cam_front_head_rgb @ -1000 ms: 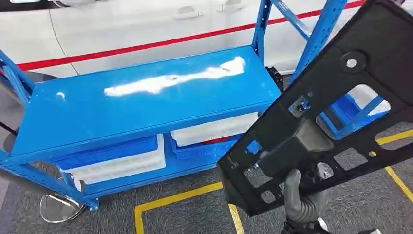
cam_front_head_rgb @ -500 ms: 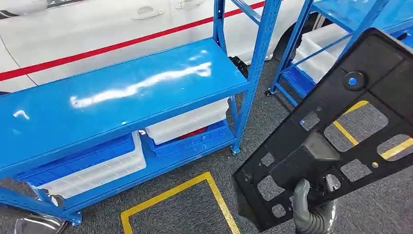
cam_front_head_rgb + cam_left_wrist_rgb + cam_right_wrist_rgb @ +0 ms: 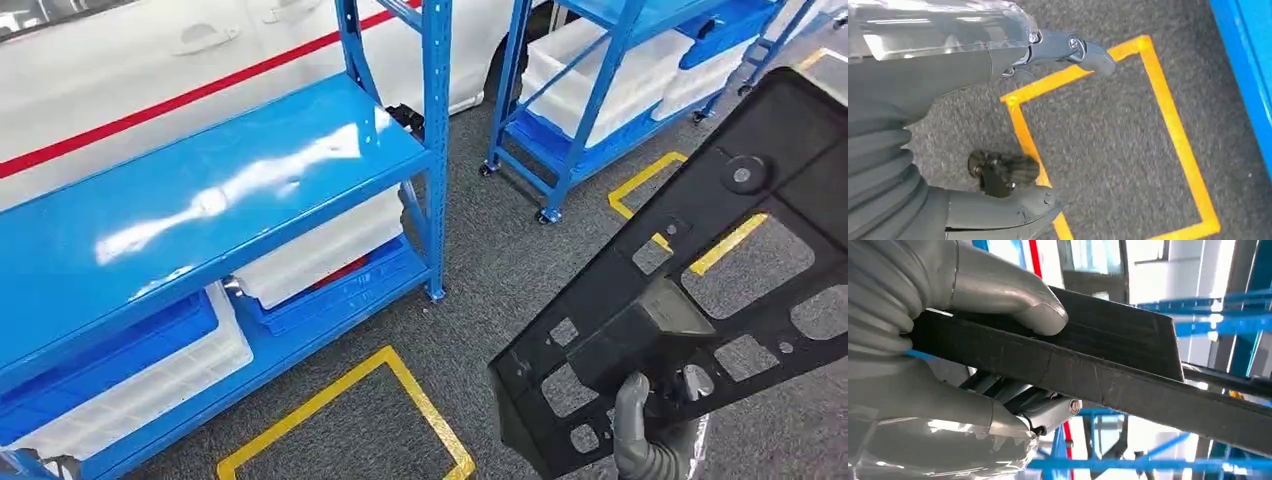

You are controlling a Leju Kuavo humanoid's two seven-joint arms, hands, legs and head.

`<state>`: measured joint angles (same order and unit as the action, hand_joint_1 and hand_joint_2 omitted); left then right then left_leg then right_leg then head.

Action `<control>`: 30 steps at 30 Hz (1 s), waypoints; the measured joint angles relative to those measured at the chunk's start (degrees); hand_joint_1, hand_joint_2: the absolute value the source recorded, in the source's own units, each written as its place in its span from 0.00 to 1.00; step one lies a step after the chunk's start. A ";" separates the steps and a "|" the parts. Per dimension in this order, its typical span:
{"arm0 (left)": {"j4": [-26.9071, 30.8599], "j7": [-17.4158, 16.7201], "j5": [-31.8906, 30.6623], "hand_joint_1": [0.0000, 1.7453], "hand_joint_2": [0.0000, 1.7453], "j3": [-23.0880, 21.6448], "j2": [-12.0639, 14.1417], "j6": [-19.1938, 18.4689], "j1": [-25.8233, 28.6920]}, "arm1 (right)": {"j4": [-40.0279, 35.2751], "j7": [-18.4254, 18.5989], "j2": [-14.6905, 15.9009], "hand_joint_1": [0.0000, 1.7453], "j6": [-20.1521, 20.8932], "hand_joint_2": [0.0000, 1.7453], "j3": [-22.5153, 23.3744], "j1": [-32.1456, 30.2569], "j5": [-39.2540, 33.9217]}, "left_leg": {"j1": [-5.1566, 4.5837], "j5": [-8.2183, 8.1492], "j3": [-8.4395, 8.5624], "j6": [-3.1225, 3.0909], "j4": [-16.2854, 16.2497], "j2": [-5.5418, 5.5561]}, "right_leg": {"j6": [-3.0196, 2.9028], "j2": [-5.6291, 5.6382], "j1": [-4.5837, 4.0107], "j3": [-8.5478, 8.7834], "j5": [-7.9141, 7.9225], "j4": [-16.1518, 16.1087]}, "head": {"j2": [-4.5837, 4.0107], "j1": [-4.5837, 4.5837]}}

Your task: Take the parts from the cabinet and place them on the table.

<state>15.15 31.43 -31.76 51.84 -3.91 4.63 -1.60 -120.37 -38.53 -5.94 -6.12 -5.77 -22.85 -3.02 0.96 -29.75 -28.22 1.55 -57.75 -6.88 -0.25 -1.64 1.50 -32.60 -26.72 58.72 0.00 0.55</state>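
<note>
The right robot hand [image 3: 650,440] sits lowest in the head view, its thumb and fingers clamped on the lower edge of a large black panel [image 3: 690,290], a flat moulded part full of cut-out windows. The right wrist view shows the same grip up close: the thumb [image 3: 1013,300] presses on one face of the panel [image 3: 1108,365] and the fingers close from the other side. The left robot hand [image 3: 1068,50] hangs over the grey carpet [image 3: 1108,125] with its fingers spread and nothing in it, above a yellow tape square [image 3: 1168,125].

Compared with a second ago, the whole head view has swung: the near blue rack [image 3: 200,200] has slid off to the left, and a second blue rack [image 3: 600,90] with white bins [image 3: 590,70] has come into sight further off. That is the camera turning, not the racks moving, while the panel keeps its place in the hand. So the part is already out of the cabinet and the robot is most likely turning to carry it toward the tabletop, which is not yet in sight.

Beyond the racks stands a white car [image 3: 150,70] with a red stripe. No brand, label or writing can be read.
</note>
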 joint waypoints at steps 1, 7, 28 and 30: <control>0.00 0.02 -0.04 0.00 1.00 -0.02 -0.07 0.00 0.04 | -0.15 -0.04 -0.09 1.00 0.00 1.00 0.05 0.03 -0.04 | 0.07 -2.02 -1.06 0.04 -2.37 3.36 | -0.39 0.58 -0.06 -0.23 0.19 -0.05 | 0.00 -0.15; -0.02 -0.02 -0.02 0.00 1.00 0.04 -0.02 0.00 0.62 | -0.15 0.00 -0.24 1.00 0.02 1.00 0.11 -0.04 0.02 | 0.11 -4.57 -6.71 -0.63 -14.04 6.63 | -0.98 5.25 -0.71 -1.03 0.73 0.22 | 0.00 -0.41; -0.02 -0.26 -5.19 0.00 1.00 1.46 1.07 -1.45 -0.44 | -1.70 1.08 -3.08 1.00 1.79 1.00 6.45 -1.18 9.28 | -0.79 1.24 -0.75 -1.44 0.70 -0.03 | 0.19 -1.33 -1.41 -0.29 0.11 -0.07 | 0.00 0.18; -0.02 -0.37 -6.99 0.00 1.00 1.22 1.68 -2.62 -1.52 | 0.95 3.17 -3.26 1.00 -0.06 1.00 4.21 1.29 17.41 | -0.67 1.00 -0.36 -0.66 0.66 -0.70 | -0.90 0.31 -1.07 -0.40 0.89 -0.85 | 0.00 0.15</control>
<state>15.13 31.06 -38.75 53.07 -2.23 2.01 -3.12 -119.41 -35.37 -9.20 -6.18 -1.56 -21.57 14.39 0.29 -28.75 -28.58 0.89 -57.09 -7.59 -1.15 -1.33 0.43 -33.00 -25.83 57.87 0.00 0.70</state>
